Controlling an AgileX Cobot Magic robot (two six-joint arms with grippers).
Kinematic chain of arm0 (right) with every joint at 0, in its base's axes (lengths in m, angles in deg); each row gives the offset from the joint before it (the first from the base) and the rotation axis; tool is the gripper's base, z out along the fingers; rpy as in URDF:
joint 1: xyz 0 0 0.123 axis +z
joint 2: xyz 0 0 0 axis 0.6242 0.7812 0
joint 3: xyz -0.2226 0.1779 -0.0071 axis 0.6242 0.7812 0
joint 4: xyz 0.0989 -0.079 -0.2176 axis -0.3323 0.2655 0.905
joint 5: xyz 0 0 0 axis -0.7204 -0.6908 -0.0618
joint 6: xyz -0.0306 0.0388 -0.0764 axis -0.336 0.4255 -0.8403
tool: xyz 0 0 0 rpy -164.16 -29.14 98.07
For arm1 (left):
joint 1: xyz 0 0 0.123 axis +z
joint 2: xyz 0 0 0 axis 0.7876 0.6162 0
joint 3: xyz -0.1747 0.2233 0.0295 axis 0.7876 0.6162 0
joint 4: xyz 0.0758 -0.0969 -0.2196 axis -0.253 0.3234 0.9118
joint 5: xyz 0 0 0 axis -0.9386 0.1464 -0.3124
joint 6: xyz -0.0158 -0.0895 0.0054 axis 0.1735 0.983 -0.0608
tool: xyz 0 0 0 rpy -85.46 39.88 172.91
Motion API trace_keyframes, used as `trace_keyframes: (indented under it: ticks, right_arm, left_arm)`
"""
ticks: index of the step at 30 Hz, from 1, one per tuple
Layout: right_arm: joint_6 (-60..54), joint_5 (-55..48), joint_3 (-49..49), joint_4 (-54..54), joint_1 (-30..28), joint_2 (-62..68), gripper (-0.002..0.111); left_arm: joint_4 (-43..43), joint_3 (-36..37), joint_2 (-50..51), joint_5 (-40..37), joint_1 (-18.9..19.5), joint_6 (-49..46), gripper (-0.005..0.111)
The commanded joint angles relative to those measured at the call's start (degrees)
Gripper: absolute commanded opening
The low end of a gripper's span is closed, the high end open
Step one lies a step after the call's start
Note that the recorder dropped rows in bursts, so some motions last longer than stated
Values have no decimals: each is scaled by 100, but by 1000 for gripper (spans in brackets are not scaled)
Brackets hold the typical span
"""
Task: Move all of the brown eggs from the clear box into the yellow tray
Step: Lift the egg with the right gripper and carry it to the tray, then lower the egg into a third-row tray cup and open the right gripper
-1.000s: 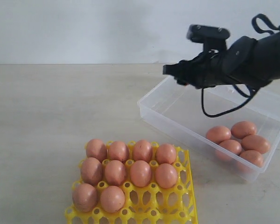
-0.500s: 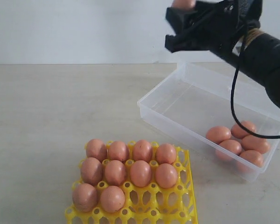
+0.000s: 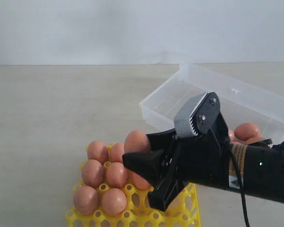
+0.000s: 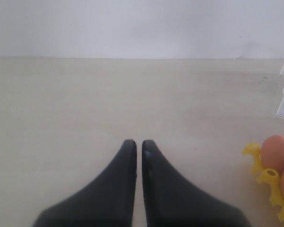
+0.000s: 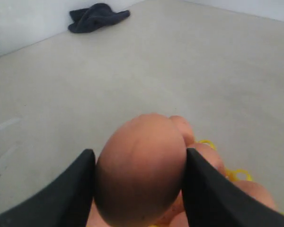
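Lying in the yellow tray [image 3: 132, 215] and clear box [image 3: 165, 101] are brown eggs [image 3: 93, 172].

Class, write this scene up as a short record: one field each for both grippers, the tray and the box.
Right gripper: shut on a brown egg, over the yellow tray
Left gripper: shut, empty, over bare table
Yellow tray: seated eggs in many cups; arm hides part
Clear box: remaining eggs, partly hidden by the arm
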Motion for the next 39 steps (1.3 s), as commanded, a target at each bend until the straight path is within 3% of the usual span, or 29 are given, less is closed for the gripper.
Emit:
trace_keyframes:
  ticks: [1,5,14,20,28,39]
  right_arm:
    - [-310,-222,29,-693,443,-72,0]
    - [-413,-719,29,-918,492,-35,0]
    - [-216,2,29,-576,492,782,0]
    - [-474,-424,29,-578,792,838,0]
    - [-1488,-624,29,-2178,1285,838,0]
    - [-1460,-941,29,-2136,1285,838,0]
  left_arm:
    - [45,-12,-18,65,-25,39,4]
    - [45,-12,-18,65,-25,39,4]
    - [45,-12,-18,65,-25,39,4]
    - [45,-12,-18,65,-25,39,4]
    - [45,-12,-18,65,-25,39,4]
    - [45,-12,-18,65,-25,39,4]
